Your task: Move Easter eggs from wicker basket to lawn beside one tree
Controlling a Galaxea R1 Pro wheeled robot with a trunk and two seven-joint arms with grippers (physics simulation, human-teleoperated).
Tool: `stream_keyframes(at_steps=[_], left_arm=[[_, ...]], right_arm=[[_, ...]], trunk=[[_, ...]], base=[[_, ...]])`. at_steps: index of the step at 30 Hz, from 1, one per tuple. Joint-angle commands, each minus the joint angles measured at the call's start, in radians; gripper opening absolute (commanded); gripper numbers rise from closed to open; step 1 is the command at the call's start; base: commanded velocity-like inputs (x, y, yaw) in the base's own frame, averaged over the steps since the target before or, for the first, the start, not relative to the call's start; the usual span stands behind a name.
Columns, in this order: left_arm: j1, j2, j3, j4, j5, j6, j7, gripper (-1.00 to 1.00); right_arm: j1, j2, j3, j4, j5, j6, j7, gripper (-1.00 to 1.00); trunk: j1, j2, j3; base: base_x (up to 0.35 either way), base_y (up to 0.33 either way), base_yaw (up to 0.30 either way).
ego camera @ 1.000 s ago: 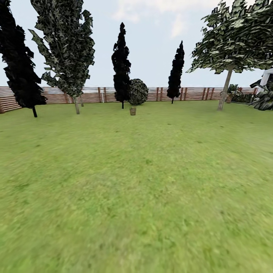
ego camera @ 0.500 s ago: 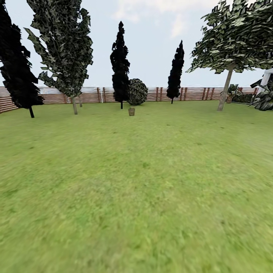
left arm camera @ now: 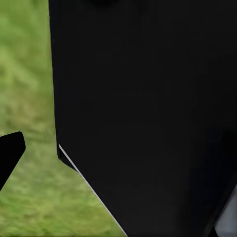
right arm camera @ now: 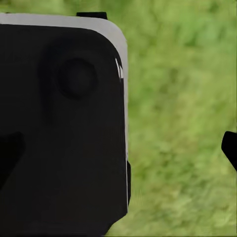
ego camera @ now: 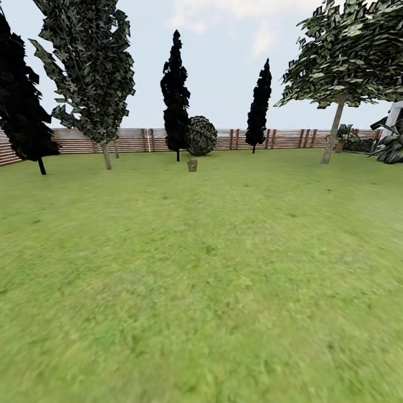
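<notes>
Head view: the lawn (ego camera: 201, 268) stretched to a slatted wooden fence (ego camera: 280, 139); a small brown wicker basket (ego camera: 192, 165) stood far off, before a round bush (ego camera: 201, 135); a pale-trunked tree (ego camera: 334, 126) rose at right. Wrist views: dark robot panels over blurred grass; the state of either arm's jaws could not be told.

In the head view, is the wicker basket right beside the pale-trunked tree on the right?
No: the wicker basket stands far left of that tree, before the round bush.

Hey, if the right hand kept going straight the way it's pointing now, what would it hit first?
Most likely the lawn: beyond the dark robot body at one side, the right wrist view shows blurred grass ahead, though depth is unclear.
</notes>
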Motion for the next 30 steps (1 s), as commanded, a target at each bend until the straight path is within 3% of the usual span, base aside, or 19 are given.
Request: stream_keyframes(at_steps=[1,5,30], left_arm=[[0.001,0.000,-0.001,-0.002,0.008,0.000,0.000,1.00],[0.001,0.000,-0.001,-0.002,0.008,0.000,0.000,1.00],[0.001,0.000,-0.001,-0.002,0.007,0.000,0.000,1.00]], right_arm=[[-0.002,-0.003,0.001,0.003,-0.003,-0.002,0.023,1.00],[-0.002,-0.006,0.002,0.003,0.000,0.001,0.059,1.00],[-0.002,-0.005,0.002,0.003,-0.003,-0.001,0.056,1.00]], trunk=[[0.001,0.000,-0.001],[0.001,0.000,-0.001],[0.001,0.000,-0.001]], base=[[0.313,-0.189,0.000],[0.313,-0.189,0.000],[0.312,-0.193,0.000]])
